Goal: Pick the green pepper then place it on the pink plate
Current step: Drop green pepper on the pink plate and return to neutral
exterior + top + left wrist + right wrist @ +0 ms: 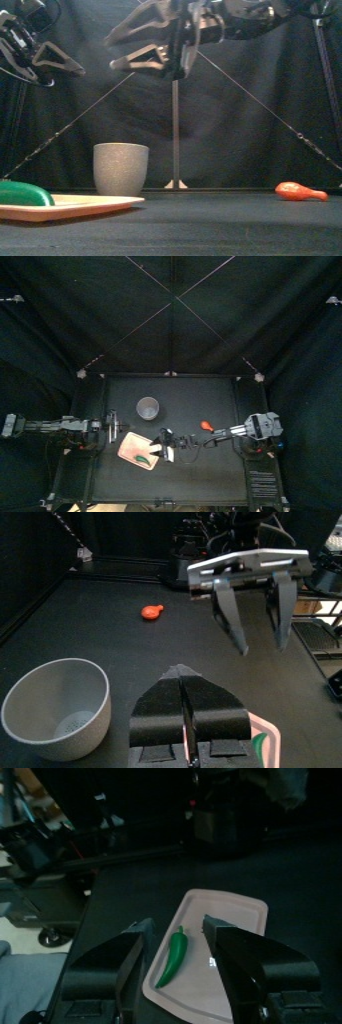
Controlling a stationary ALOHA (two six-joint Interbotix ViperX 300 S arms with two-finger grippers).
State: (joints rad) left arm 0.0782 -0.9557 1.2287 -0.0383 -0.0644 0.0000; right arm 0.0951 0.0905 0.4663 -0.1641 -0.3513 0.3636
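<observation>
So the green pepper is lying on the pink plate, right hand hangs over it spread wide and empty, left hand pinched closed nearby.

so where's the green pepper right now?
Top view: the green pepper lies on the pink plate, front left of the table, under the right gripper, with the grey cup behind it.

No text, label or number seems readable on anything here.
</observation>
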